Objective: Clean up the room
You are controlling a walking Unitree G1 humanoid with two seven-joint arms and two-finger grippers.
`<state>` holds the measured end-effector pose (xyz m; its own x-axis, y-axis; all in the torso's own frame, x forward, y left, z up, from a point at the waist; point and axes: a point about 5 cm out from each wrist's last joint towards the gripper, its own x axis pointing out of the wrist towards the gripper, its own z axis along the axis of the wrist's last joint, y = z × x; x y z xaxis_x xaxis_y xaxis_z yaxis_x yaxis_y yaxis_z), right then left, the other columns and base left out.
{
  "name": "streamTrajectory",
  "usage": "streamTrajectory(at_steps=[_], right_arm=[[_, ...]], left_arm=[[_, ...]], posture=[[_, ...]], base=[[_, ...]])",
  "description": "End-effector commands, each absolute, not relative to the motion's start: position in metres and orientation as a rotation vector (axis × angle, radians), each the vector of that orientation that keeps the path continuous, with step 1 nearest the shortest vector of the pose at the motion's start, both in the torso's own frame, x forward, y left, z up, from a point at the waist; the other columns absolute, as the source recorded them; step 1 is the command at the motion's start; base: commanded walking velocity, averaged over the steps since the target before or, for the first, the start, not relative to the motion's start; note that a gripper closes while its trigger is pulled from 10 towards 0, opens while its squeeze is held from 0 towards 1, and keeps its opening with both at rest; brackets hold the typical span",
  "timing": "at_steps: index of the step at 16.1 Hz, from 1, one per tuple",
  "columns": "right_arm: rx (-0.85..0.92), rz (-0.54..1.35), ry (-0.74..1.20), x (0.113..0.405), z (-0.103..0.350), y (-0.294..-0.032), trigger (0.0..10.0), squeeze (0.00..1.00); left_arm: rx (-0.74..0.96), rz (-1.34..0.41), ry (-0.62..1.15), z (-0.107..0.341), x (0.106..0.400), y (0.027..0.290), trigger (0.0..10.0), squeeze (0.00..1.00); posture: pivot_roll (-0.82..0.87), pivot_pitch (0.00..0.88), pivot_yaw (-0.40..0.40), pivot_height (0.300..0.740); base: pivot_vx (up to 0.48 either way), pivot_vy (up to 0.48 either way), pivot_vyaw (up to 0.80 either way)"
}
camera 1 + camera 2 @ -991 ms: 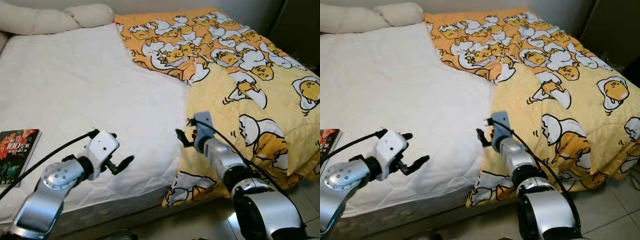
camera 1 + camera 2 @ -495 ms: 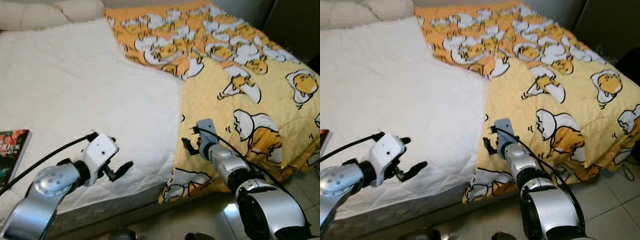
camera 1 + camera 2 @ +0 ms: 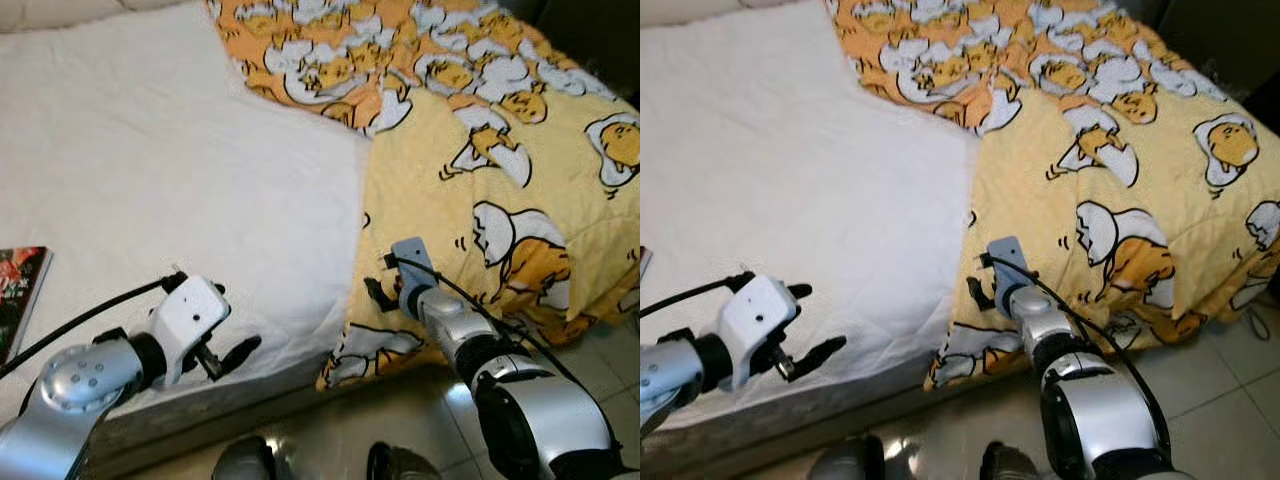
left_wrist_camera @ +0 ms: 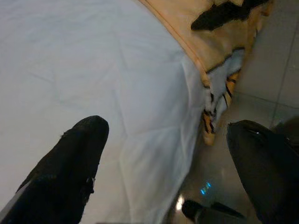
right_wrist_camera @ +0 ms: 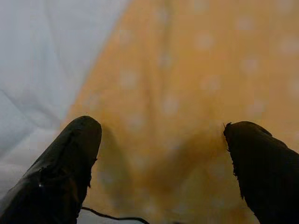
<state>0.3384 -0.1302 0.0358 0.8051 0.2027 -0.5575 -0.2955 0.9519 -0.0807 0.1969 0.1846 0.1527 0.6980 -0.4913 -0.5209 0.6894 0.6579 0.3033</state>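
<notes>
**Both hands open, the right one at the quilt's edge**

Left eye view: the yellow quilt (image 3: 500, 150) covers the right half of the bed (image 3: 150, 170), its long edge running down the white sheet to the foot. The right hand (image 3: 378, 293) hovers over that edge near the bed's foot, forearm reaching forward. The left hand (image 3: 232, 356) hovers high over the sheet's front edge. A book (image 3: 15, 290) lies at the bed's left edge.

Right eye view: the same layout; the quilt's corner droops toward the tiled floor (image 3: 1230, 420).

Left wrist view: fingers (image 4: 70, 163) spread apart over white sheet.

Right wrist view: fingers (image 5: 65, 158) wide apart above yellow cloth. The quilt looks soft, light and limp; pinching its hem should hold best.
</notes>
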Motion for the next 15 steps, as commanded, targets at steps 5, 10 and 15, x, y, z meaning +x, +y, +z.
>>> streamTrajectory(at_steps=[5, 10, 15], right_arm=[[-0.231, 0.248, 0.611, 0.331, 0.026, -0.137, 7.6, 0.0], [-0.248, 0.223, 0.604, 0.334, 0.03, -0.143, 2.4, 0.0], [-0.26, 0.225, 0.598, 0.337, 0.033, -0.146, 0.7, 0.0]], left_arm=[[0.51, -0.686, 0.451, 0.161, 0.181, 0.186, 10.0, 0.0], [0.501, -0.692, 0.466, 0.164, 0.17, 0.18, 10.0, 0.0], [0.489, -0.682, 0.477, 0.165, 0.166, 0.178, 10.0, 0.0]], posture=[[0.31, 0.262, -0.001, 0.74], [0.3, 0.277, -0.013, 0.74], [0.3, 0.277, -0.028, 0.74]], base=[[0.0, 0.0, 0.0], [0.0, 0.0, 0.0], [0.0, 0.0, 0.0]])
